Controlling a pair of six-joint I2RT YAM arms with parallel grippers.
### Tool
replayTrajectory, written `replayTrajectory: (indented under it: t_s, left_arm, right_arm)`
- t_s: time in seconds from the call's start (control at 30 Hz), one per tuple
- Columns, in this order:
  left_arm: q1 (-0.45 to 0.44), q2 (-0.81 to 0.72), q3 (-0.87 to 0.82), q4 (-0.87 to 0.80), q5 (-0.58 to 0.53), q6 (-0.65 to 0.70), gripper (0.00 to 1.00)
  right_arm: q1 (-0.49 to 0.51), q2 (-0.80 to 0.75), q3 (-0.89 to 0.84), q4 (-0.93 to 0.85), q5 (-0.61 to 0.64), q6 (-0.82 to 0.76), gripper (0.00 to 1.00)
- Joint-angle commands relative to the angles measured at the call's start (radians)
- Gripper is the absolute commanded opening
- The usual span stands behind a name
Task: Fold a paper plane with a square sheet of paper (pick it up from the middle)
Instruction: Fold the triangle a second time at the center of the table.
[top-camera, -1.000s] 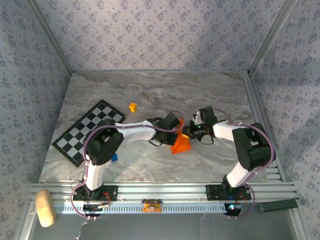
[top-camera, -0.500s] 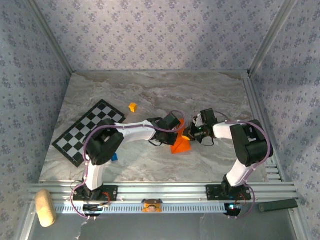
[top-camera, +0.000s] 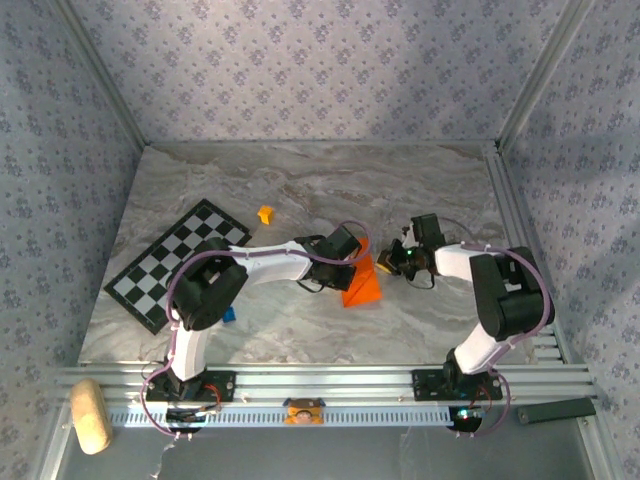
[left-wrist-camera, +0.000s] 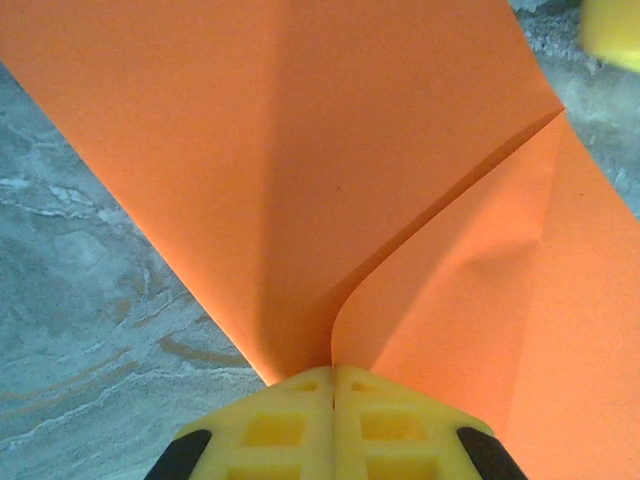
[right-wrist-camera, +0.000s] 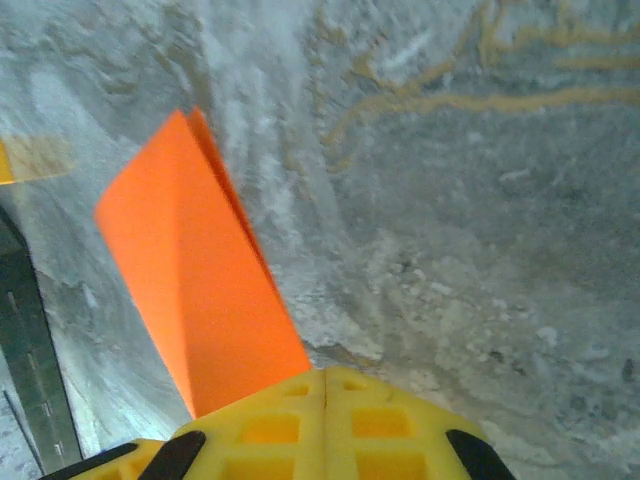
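Orange paper (left-wrist-camera: 300, 150) in left end effector (left-wrist-camera: 333, 375)

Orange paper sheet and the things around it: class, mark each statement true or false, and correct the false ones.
1. The thin bright orange sheet of paper is pinched between the closed yellow fingers of the left gripper. True.
2. The sheet lies perfectly flat and unfolded on the grey marble table. False: it is creased, with a flap lifting off along a fold.
3. The small yellow-orange cube sits on the black-and-white checkered board. False: it rests on the bare marble, just off the board's far right edge.
4. The right gripper has its jaws shut. True.
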Motion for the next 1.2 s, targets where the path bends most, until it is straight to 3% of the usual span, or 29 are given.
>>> replayTrajectory:
  t_s: [0.0, 0.17, 0.37, 0.87, 1.0, 1.1, 1.17]
  left_arm:
    - [0.008, 0.044, -0.029, -0.119, -0.039, 0.014, 0.04]
    - [0.007, 0.039, -0.03, -0.117, -0.044, 0.016, 0.04]
    - [0.007, 0.035, -0.036, -0.113, -0.042, 0.012, 0.04]
    - [0.003, 0.027, -0.009, -0.125, -0.063, 0.012, 0.08]
    - [0.002, -0.019, 0.015, -0.152, -0.087, -0.006, 0.17]
    - [0.001, -0.068, 0.036, -0.18, -0.123, -0.028, 0.34]
    - [0.001, -0.109, 0.039, -0.191, -0.144, -0.048, 0.38]
  right_arm:
    - [0.011, -0.066, 0.0, -0.004, -0.037, -0.027, 0.03]
    - [0.045, -0.05, 0.015, -0.018, -0.153, -0.037, 0.03]
    - [0.105, -0.001, 0.023, -0.027, -0.181, -0.029, 0.02]
    - [0.109, 0.072, -0.055, -0.034, -0.065, -0.044, 0.0]
    - [0.108, 0.069, -0.064, -0.029, -0.055, -0.04, 0.0]
    - [0.109, 0.067, -0.066, -0.028, -0.046, -0.034, 0.0]
    - [0.11, 0.066, -0.068, -0.026, -0.044, -0.03, 0.0]
